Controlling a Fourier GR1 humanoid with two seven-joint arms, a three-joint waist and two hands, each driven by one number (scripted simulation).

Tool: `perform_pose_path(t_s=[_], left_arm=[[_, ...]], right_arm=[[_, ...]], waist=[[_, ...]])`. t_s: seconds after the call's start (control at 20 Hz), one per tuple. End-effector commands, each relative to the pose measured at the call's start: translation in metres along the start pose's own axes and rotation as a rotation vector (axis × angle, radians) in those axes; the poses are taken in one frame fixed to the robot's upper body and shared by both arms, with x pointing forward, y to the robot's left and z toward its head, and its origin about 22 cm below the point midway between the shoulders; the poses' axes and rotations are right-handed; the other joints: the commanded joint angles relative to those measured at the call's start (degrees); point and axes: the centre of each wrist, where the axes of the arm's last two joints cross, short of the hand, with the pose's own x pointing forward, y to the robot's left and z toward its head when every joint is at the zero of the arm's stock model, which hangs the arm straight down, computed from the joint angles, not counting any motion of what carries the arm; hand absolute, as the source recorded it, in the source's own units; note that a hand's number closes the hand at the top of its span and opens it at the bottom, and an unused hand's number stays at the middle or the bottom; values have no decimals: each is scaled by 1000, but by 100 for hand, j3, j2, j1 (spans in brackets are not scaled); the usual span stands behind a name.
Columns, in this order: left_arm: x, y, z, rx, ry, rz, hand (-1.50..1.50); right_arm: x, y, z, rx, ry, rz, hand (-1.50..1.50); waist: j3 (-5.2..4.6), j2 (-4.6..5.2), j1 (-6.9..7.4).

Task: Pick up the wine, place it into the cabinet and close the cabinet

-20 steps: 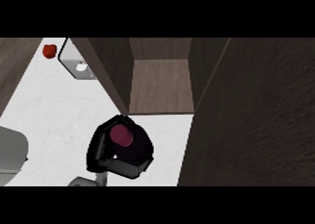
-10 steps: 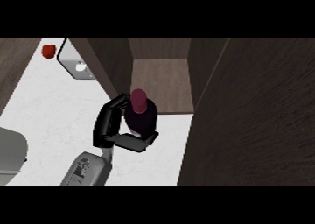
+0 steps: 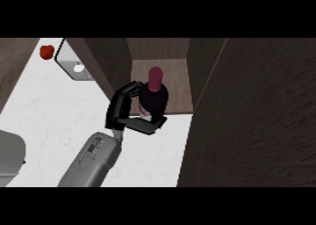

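Wine bottle, dark with a reddish top, is held upright at the mouth of the open cabinet, its neck showing against the brown inner shelf. One black hand has its fingers and thumb curled round the bottle's lower body, clasping it from the left side and below. Which of the robot's arms this is cannot be told for sure; the grey forearm comes up from the lower edge, left of the middle. The cabinet's dark door stands open, filling the right side of the view. On the white counter, far back at the left, lies a red object, beside a grey, black-edged thing with a small white spot on it.
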Motion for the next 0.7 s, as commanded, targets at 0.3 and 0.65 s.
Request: perform_pose_path(t_s=[0.3,0.65], left_arm=[[-8,-10,-43,27,25,31,150],[-3,-20,-62,48,52,9,150]], right_arm=[[38,-4,24,37,-31,-136,-150],[38,-5,21,22,-56,-138,-150]], waist=[[-1,28,-155],[-4,29,-88]])
